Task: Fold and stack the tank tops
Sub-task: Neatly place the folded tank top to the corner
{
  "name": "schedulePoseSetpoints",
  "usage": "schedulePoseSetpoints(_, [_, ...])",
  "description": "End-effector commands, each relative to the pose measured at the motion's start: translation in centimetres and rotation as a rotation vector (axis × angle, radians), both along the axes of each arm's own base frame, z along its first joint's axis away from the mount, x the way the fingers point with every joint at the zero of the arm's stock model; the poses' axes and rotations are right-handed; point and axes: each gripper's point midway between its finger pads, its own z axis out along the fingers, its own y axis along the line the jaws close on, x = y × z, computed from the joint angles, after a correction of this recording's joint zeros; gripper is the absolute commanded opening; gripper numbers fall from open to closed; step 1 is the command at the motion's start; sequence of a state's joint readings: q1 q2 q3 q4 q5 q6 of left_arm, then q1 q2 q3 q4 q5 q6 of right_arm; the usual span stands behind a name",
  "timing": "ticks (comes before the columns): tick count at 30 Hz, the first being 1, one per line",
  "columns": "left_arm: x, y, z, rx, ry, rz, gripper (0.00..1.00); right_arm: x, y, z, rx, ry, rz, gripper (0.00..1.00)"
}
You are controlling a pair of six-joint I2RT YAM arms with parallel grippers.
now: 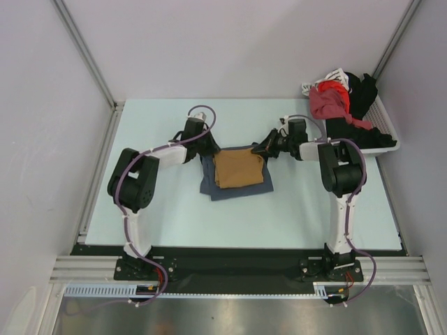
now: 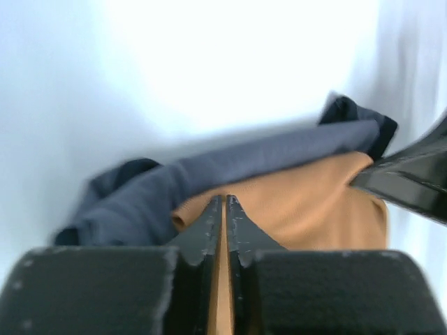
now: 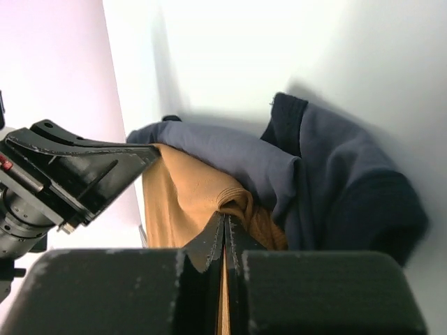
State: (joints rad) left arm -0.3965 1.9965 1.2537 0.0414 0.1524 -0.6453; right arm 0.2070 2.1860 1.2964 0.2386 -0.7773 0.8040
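The tan-brown tank top (image 1: 238, 169) lies folded on top of the slate-blue tank top (image 1: 237, 187) in the middle of the table. My left gripper (image 1: 208, 151) is at the pile's far left corner, shut on the tan top's edge (image 2: 300, 209). My right gripper (image 1: 264, 149) is at the far right corner, shut on the tan top's ribbed edge (image 3: 188, 202). The blue top (image 2: 140, 202) bunches under and beside the tan one, and it also shows in the right wrist view (image 3: 335, 181). The left gripper's finger (image 3: 77, 167) shows in the right wrist view.
A white basket (image 1: 388, 136) at the table's far right corner holds red, black and white clothes (image 1: 330, 103). Grey walls stand on the left, back and right sides. The table's left edge (image 1: 98, 174) has a metal rail.
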Motion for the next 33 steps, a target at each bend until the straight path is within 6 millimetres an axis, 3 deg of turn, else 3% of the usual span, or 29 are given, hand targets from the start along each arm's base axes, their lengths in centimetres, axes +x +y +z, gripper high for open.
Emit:
schedulePoseSetpoints(1, [1.7, 1.3, 5.4, 0.035, -0.164, 0.0, 0.13, 0.8, -0.7, 3.7, 0.007, -0.118, -0.017, 0.02])
schedulePoseSetpoints(2, [1.3, 1.3, 6.4, 0.032, -0.185, -0.005, 0.15, 0.4, -0.7, 5.5, 0.018, -0.156, -0.008, 0.04])
schedulePoseSetpoints(3, [0.2, 1.0, 6.2, 0.029, -0.184, -0.029, 0.17, -0.1, -0.6, 6.1, 0.024, -0.166, 0.0, 0.06])
schedulePoseSetpoints(4, [-0.4, 0.8, 8.4, 0.015, -0.229, -0.038, 0.19, -1.2, -0.5, 6.3, 0.034, -0.167, 0.022, 0.08])
schedulePoseSetpoints(5, [-1.1, 0.8, 9.0, 0.015, -0.242, -0.043, 0.21, -2.0, -0.1, 8.1, 0.044, -0.2, 0.044, 0.08])
schedulePoseSetpoints(6, [-2.5, 0.4, 8.5, 0.008, -0.227, -0.067, 0.21, -2.7, 0.3, 8.6, 0.038, -0.226, 0.072, 0.09])
schedulePoseSetpoints(8, [-4.2, -0.7, 10.7, -0.057, -0.261, -0.099, 0.22, -4.8, 1.4, 9.6, 0.026, -0.23, 0.133, 0.09])
schedulePoseSetpoints(9, [-5.5, -0.9, 10.3, -0.079, -0.244, -0.121, 0.22, -5.5, 1.7, 9.7, 0.013, -0.248, 0.16, 0.09])
schedulePoseSetpoints(11, [-6.8, -1.6, 11.8, -0.143, -0.264, -0.133, 0.23, -7.3, 2.4, 9.4, 0.012, -0.223, 0.204, 0.09])
schedulePoseSetpoints(14, [-9.2, -3.7, 10.2, -0.187, -0.195, -0.184, 0.24, -9.2, 3.4, 9.0, 0.05, -0.209, 0.251, 0.09])
schedulePoseSetpoints(17, [-10.3, -4.5, 7.4, -0.217, -0.065, -0.188, 0.22, -10.4, 3.4, 6.2, 0.044, -0.146, 0.257, 0.08])
schedulePoseSetpoints(18, [-10.5, -4.5, 5.2, -0.215, -0.019, -0.18, 0.21, -10.8, 3.3, 4.3, 0.034, -0.1, 0.255, 0.07])
schedulePoseSetpoints(21, [-11.3, -3.9, 1.3, -0.2, 0.085, -0.144, 0.18, -12.0, 2.9, 1.7, 0.021, -0.042, 0.261, 0.06])
schedulePoseSetpoints(24, [-12.2, -2.6, -0.8, -0.19, 0.12, -0.092, 0.16, -13.0, 2.2, -0.8, -0.023, -0.007, 0.258, 0.06])
schedulePoseSetpoints(25, [-12.4, -2.3, -0.5, -0.192, 0.109, -0.082, 0.16, -13.2, 1.6, -1.9, -0.036, 0.023, 0.243, 0.06])
schedulePoseSetpoints(27, [-12.8, -1.8, -0.8, -0.18, 0.108, -0.07, 0.15, -13.4, 1.3, -2.2, -0.027, 0.042, 0.235, 0.06])
schedulePoseSetpoints(30, [-12.8, -1.0, 0.3, -0.145, 0.069, -0.063, 0.15, -13.2, 1.1, -0.6, -0.012, -0.005, 0.235, 0.07])
schedulePoseSetpoints(33, [-12.7, 0.1, 2.2, -0.099, 0.0, -0.062, 0.21, -13.0, 0.7, 1.3, -0.043, -0.07, 0.239, 0.15])
